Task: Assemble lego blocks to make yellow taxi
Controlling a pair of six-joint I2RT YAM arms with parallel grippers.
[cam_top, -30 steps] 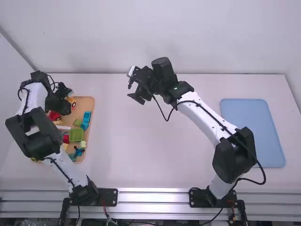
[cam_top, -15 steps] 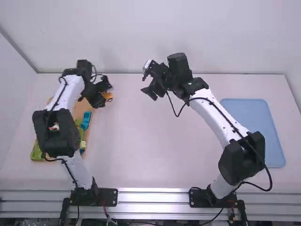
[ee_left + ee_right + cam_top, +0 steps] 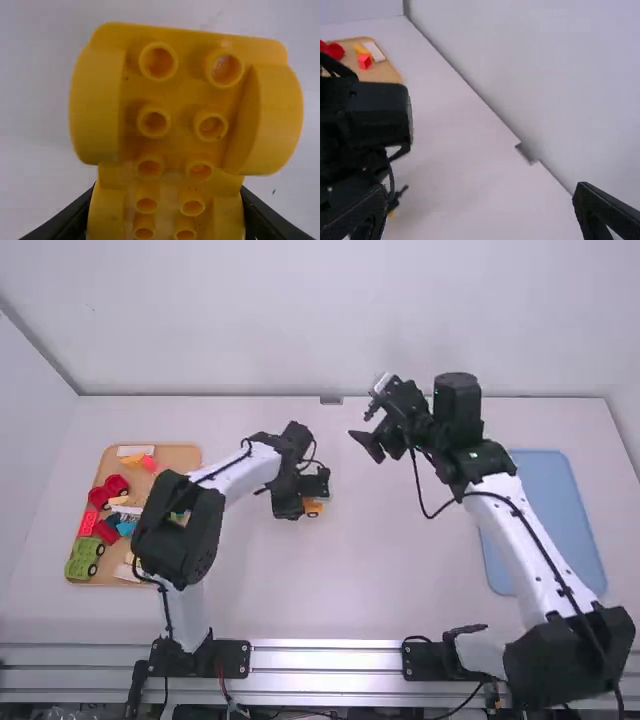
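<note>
White walls stand behind a pale tabletop [image 3: 400, 590], with a small grey piece [image 3: 331, 400] at its far edge. 2 robot arms with white links and black joints reach over it from the near side.

Left tool [image 3: 303, 498]: clenched on a yellow block [image 3: 185, 112], between the left and right ends of the tabletop, toward the far side. Seen close, the block has 2 columns of round hollow tubes and a curved, thick flank on each side. Whether it touches the tabletop, I cannot tell.

Right tool [image 3: 362, 430]: released, its 2 fingers spread wide with nothing between them, farther back and to the right of the block.

At the left end lies a tan tray [image 3: 190, 457] of loose pieces. Its far end holds a white brick [image 3: 135, 451], a yellow piece [image 3: 132, 459] and a pinkish-red cube [image 3: 150, 464]; red wheeled pieces [image 3: 117, 483] sit toward the left, and a green wheeled toy [image 3: 82, 560] is in the near left corner. Part of the left arm hides its right side.

At the right end, a flat light blue panel [image 3: 565, 510] lies partly behind the right arm.
</note>
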